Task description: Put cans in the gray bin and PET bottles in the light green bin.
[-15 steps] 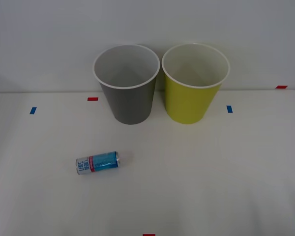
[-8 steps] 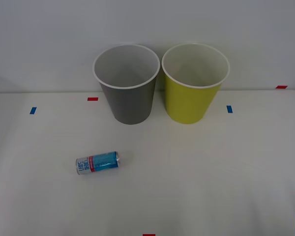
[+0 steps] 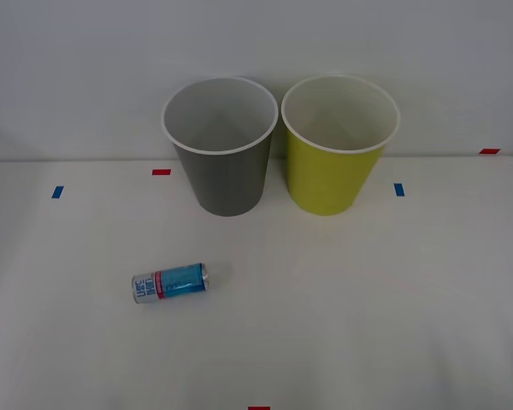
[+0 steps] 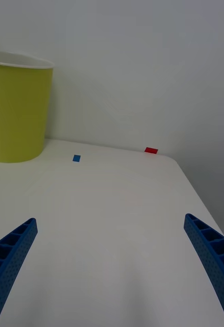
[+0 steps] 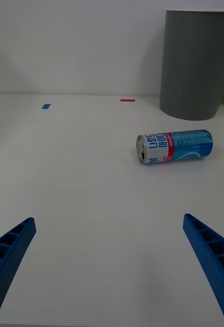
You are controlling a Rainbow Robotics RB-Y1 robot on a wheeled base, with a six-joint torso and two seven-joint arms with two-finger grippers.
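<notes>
Blue fingers of the left gripper (image 5: 109,276) stand wide apart and empty, with the can (image 5: 174,146) lying on its side ahead of them, well apart, just short of the gray bin (image 5: 198,64). Over the last 1 s the right gripper (image 4: 112,271), also spread and empty, has, like the left, stayed still at the table's corner, far from the green bin (image 4: 17,110); the can and both bins have not moved, so sorting has yet to begin.

A lab test bench: bare white table (image 3: 368,299) with coloured tape marks (image 3: 161,172).

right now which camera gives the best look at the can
The left wrist view: the can lies on its side, close, with label and silver end readable. The front view shows it smaller, nearer the robot than the gray bin.
</notes>
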